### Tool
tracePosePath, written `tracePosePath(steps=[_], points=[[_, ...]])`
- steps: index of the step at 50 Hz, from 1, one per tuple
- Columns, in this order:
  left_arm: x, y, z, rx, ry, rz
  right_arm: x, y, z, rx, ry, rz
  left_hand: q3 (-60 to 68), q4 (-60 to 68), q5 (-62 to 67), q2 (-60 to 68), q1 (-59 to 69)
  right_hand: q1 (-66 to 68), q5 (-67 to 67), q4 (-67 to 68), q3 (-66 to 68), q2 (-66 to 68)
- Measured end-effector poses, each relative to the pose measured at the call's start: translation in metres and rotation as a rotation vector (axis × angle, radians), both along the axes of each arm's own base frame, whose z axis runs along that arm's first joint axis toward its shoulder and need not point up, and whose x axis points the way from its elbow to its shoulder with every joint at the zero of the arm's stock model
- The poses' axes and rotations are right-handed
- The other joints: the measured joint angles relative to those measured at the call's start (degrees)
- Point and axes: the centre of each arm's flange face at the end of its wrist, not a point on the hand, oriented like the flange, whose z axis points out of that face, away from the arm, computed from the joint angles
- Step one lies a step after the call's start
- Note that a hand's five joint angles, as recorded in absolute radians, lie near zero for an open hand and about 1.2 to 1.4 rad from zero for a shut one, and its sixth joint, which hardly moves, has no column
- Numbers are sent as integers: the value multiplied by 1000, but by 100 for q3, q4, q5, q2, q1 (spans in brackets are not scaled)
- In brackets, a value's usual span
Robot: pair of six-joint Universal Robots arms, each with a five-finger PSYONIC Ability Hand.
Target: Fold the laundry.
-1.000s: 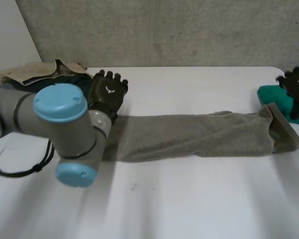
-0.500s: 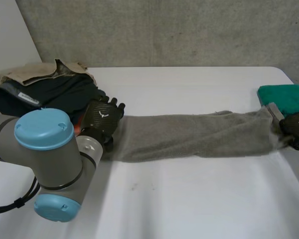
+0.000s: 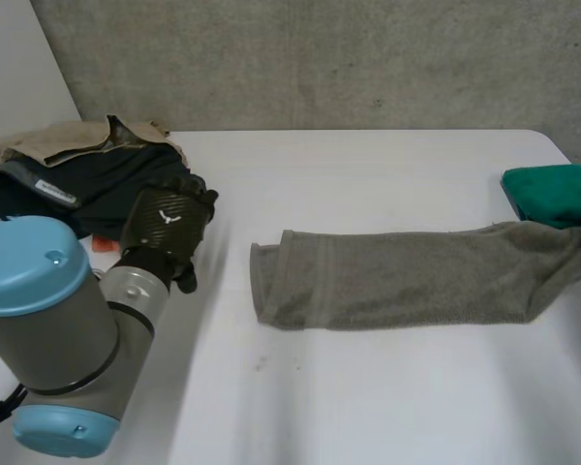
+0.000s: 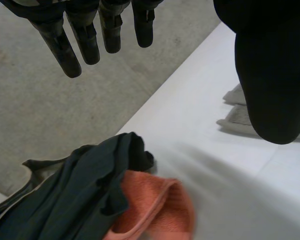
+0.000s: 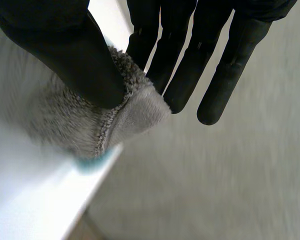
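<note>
While its thumb presses a grey towel (image 5: 90,120) against its straight fingers (image 5: 225,65), the right hand (image 5: 65,45) pinches one short end of the cloth, holding it at the table's edge. From that grip the towel runs as a long, narrow strip across the white table (image 3: 387,387), lying flat with its free end slightly doubled over near the table's middle. A folded green cloth (image 3: 550,192) sits just beside the held end, at the far corner.

The left hand (image 3: 169,221) holds nothing: its fingers (image 4: 85,35) are straight and spread, with the thumb apart from them. It hovers well apart from the towel's free end, by a heap of dark clothes (image 3: 87,179). An orange cloth (image 4: 155,205) pokes out from under that heap, below the palm.
</note>
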Motion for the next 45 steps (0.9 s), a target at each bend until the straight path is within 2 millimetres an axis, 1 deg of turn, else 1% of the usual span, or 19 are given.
tracePosePath(steps=[3,6,8,9,10,13,16,18,19,21,23,24,27,29,32,33,36,40,45], points=[[6,0,5,-11,8,17,63,15,15,-46,-39,161,0,0,0,0,0,0,0,-1,9,0],[11,0,10,-19,16,30,118,37,22,-73,-74,323,0,0,0,0,0,0,0,0,9,0],[13,1,11,-22,21,33,142,48,21,-80,-85,400,0,0,0,0,0,0,0,0,9,4],[15,2,13,-25,28,38,177,67,18,-86,-99,520,0,0,0,0,0,0,0,0,10,5],[16,2,15,-27,34,40,197,81,13,-83,-106,596,0,0,0,0,0,0,0,0,9,6],[18,4,17,-26,49,44,245,120,-6,-58,-115,793,0,0,0,0,0,0,0,0,10,6],[19,6,17,-21,63,45,281,163,-35,3,-112,970,0,0,0,0,0,0,0,0,10,6],[19,7,17,-18,67,45,289,177,-46,31,-107,1020,0,0,0,0,0,0,0,1,9,6],[19,7,16,-15,70,44,296,192,-60,65,-98,1067,0,0,0,0,0,0,0,1,10,6],[18,8,16,-12,72,42,299,202,-69,90,-89,1092,0,0,0,0,0,0,-11,-28,-16,-12],[17,8,15,-11,74,38,299,212,-78,119,-79,1113,0,0,0,0,0,-802,-917,-1109,-1135,-1103],[16,8,15,-12,75,37,299,212,-79,122,-78,1113,0,0,0,0,0,-941,-1040,-1235,-1288,-1254],[10,6,18,-30,85,22,293,214,-74,127,-87,1094,0,0,0,0,0,-4197,-4392,-4495,-4548,-4594],[2,6,19,-48,95,2,286,208,-65,122,-107,1055,0,0,0,0,0,-5018,-5231,-5410,-5384,-5366],[-14,7,22,-77,113,-44,274,196,-52,123,-145,988,0,0,0,0,0,-5098,-5358,-5644,-5617,-5538],[-21,8,23,-87,120,-62,261,185,-42,132,-193,920,0,0,0,0,0,-5098,-5358,-5661,-5619,-5538],[-42,11,21,-101,133,-116,234,167,-32,182,-300,790,0,0,0,0,0,-5098,-5358,-5661,-5619,-5538],[-67,15,14,-100,137,-176,207,153,-33,262,-404,661,0,0,0,0,0,-5098,-5359,-5661,-5619,-5538],[-93,19,-6,-72,120,-236,166,137,-50,378,-474,485,0,0,0,0,0,-5098,-5359,-5661,-5619,-5538]])
